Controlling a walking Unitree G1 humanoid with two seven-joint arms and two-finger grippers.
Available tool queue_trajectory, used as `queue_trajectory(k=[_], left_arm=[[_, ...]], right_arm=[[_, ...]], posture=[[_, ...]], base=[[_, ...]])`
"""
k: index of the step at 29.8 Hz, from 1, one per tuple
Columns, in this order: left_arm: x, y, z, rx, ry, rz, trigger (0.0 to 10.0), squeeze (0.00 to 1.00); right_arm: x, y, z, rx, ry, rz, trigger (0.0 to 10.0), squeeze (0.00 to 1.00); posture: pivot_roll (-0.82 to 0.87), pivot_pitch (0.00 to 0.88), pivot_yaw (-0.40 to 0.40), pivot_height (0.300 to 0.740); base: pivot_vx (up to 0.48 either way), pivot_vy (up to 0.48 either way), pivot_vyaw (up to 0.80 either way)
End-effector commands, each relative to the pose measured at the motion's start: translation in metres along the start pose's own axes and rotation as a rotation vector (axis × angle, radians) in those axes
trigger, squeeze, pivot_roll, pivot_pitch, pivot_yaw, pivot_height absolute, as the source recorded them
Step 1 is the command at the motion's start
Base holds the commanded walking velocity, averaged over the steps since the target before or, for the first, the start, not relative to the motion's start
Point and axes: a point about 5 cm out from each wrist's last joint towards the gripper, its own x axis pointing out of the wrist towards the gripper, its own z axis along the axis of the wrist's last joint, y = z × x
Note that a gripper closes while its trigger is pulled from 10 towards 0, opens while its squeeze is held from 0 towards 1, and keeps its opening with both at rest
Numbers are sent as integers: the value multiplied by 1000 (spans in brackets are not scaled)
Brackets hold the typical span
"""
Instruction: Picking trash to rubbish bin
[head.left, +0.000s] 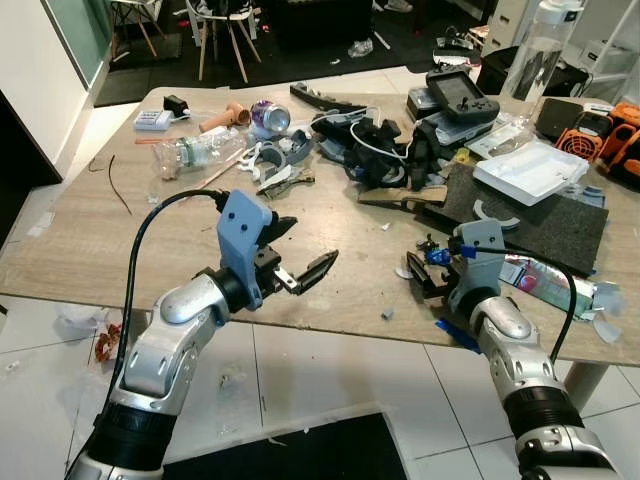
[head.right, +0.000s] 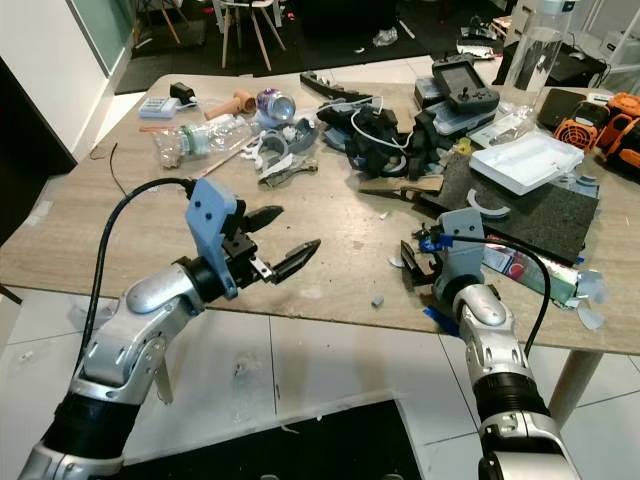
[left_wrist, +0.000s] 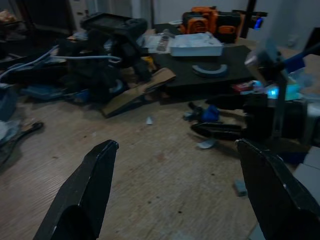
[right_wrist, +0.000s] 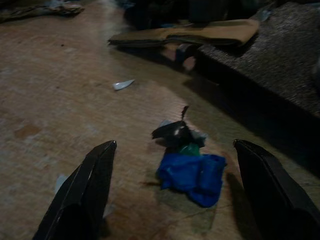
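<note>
Spreading its fingers wide, the right gripper (right_wrist: 175, 190) is lining up on a crumpled blue scrap (right_wrist: 194, 176) lying with a small dark bit (right_wrist: 172, 132) near the front edge of the desk (head.left: 80, 240), nothing gripped yet. The approach step looks to be in hand; next it likely needs to drop and pinch the scrap. The left gripper (head.left: 300, 255) is hovering over the desk's near edge, fingers apart and empty. Farther back are lying a plastic bottle (head.left: 195, 152) and a can (head.left: 270, 115).
</note>
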Motion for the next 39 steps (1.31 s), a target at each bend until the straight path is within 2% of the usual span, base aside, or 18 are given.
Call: queue_trajectory(k=[1,5,10,11,12,13,14,15,17,18,30,39], left_arm=[[-3,-3,-3,-3,20,-24,10000,0],[-3,-3,-2,-7,13,-24,10000,0],[-3,-5,1,-30,-4,-43,10000,0],[-4,-6,1,-33,-4,-55,10000,0],[-4,-7,2,-36,-5,-64,10000,0],[-5,-8,2,-39,-5,-70,10000,0],[-5,-8,2,-39,-5,-70,10000,0],[-5,-8,2,-42,-6,-76,10000,0],[-5,-8,2,-43,-6,-78,10000,0],[-4,-8,2,-44,-6,-78,10000,0],[-5,-8,3,-44,-6,-75,10000,0],[-5,-4,4,-36,-10,-44,10000,0]], right_arm=[[-1,4,-7,3,27,13,10000,0],[-1,4,-9,4,37,14,10000,0],[-1,6,-19,16,101,21,10000,0],[-1,5,-21,22,113,17,9412,0],[-1,5,-22,29,120,13,7686,0],[-1,5,-22,36,126,10,5255,0],[-1,5,-22,36,126,10,5255,0],[-1,4,-23,46,131,8,1098,0],[-1,4,-23,51,133,7,1098,0],[-1,4,-24,52,134,7,0,0],[-1,5,-23,54,133,16,0,0],[3,9,-12,51,94,31,0,0]], posture=[[8,147,91,740],[7,148,92,740],[8,148,91,740],[9,149,90,740],[9,149,90,740],[8,149,90,740],[8,149,90,740],[9,149,89,740],[8,149,89,740],[7,149,88,740],[7,149,87,740],[8,149,86,740]], base=[[0,0,0],[0,0,0],[0,0,0],[0,0,0],[0,0,0],[0,0,0],[0,0,0],[0,0,0],[0,0,0],[0,0,0],[0,0,0],[0,0,0]])
